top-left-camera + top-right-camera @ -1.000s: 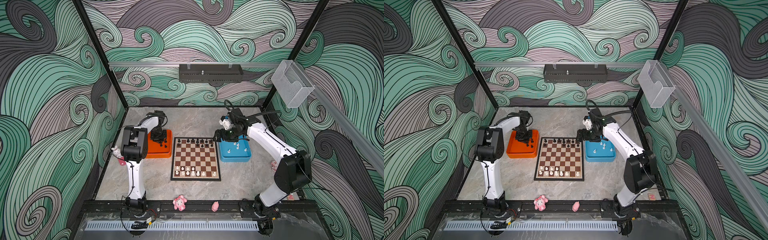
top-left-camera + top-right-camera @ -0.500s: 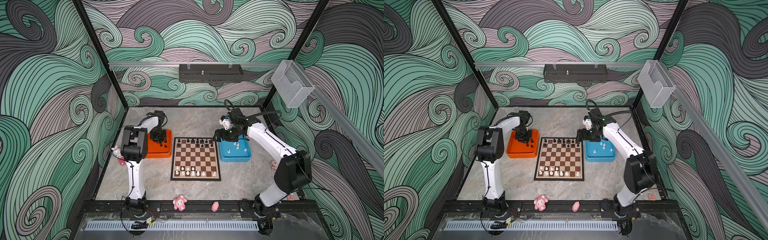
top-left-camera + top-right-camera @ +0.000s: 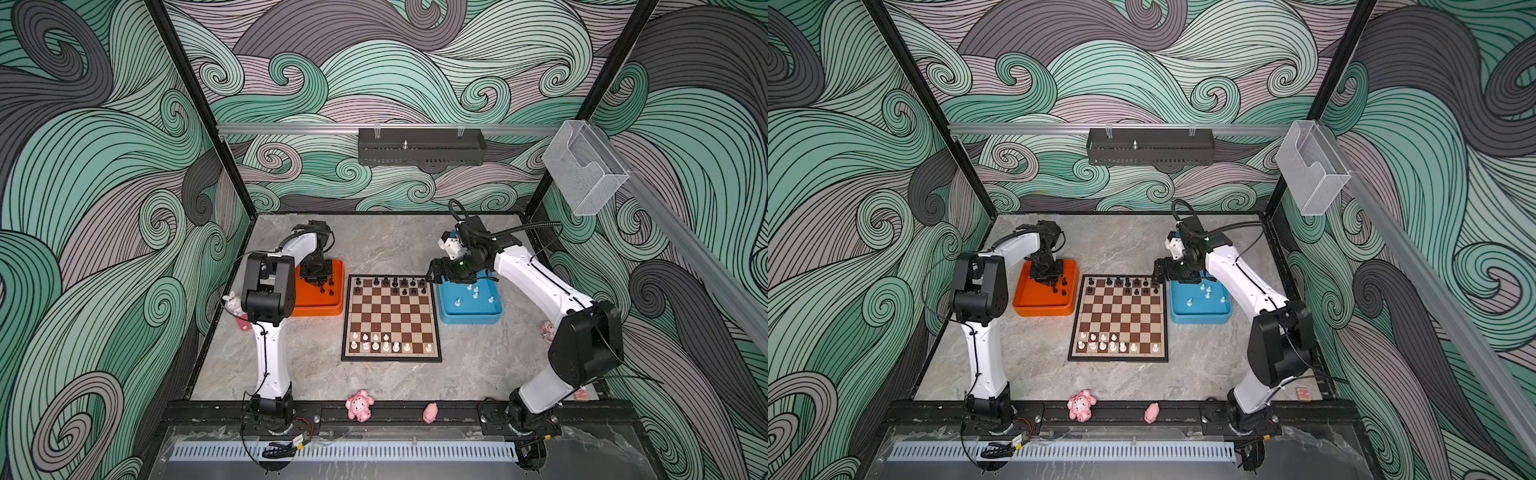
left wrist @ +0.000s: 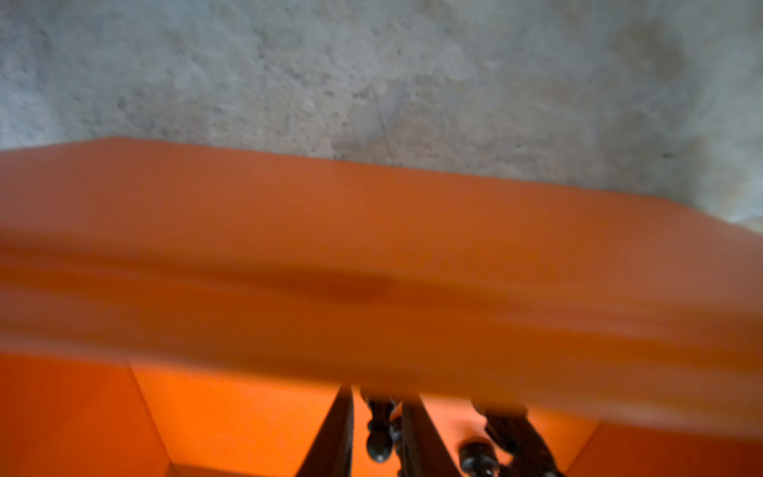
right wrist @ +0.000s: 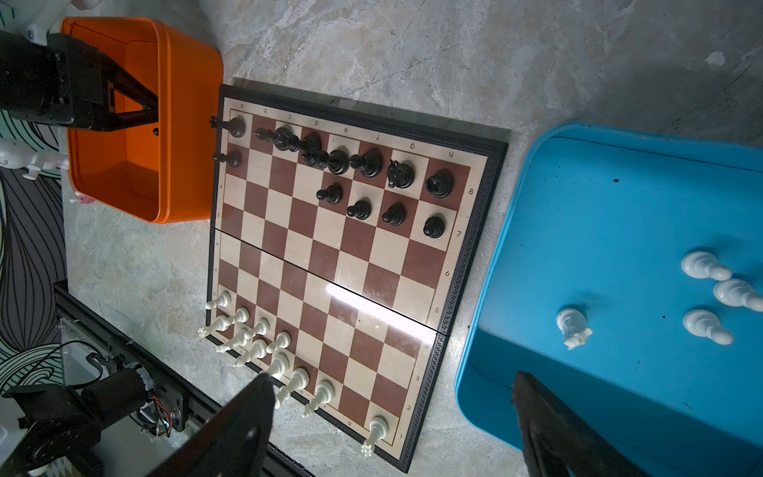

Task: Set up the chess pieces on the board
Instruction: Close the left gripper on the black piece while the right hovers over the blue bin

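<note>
Two risks! Left claw in orange tray left of board, narrowed round black piece. Gripped? Can't tell; may slip. Right claw, wide apart at board's corner, could topple pieces.

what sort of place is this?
Probably an enclosed robot test cell: left arm and right arm bolted to a front rail, wave-print walls on a black frame, a board staged between an orange tray and a blue tray.

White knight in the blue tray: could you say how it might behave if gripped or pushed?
The knight looks tiny, glossy, so probably light and slippery. On the smooth tray, a push would likely slide or tip it.
</note>
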Controlling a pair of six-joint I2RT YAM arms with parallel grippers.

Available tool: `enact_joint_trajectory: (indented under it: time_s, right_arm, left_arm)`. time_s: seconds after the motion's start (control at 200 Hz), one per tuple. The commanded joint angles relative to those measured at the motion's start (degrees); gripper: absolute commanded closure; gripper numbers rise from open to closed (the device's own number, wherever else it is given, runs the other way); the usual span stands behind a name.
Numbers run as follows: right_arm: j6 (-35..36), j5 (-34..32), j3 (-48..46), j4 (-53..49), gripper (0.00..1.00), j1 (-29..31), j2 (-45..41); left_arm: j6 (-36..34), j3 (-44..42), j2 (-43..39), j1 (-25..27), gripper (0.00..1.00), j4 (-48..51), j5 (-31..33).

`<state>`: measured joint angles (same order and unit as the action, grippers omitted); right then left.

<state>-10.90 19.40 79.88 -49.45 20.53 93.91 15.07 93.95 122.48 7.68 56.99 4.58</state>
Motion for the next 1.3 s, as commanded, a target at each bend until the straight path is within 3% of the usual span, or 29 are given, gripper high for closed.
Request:
enact_joint_trajectory:
  time_s: [0.0, 1.296]
  right_arm:
    - [0.6, 0.4, -0.3, 0.3, 0.1, -0.4, 1.2]
    - [0.5, 1.1, -0.3, 0.5, 0.1, -0.4, 2.3]
  left_arm:
    - [0.8, 2.6, -2.5, 0.4, 0.75, 1.8, 1.1]
    - [0.6, 2.2, -0.5, 0.4, 0.8, 1.8, 0.3]
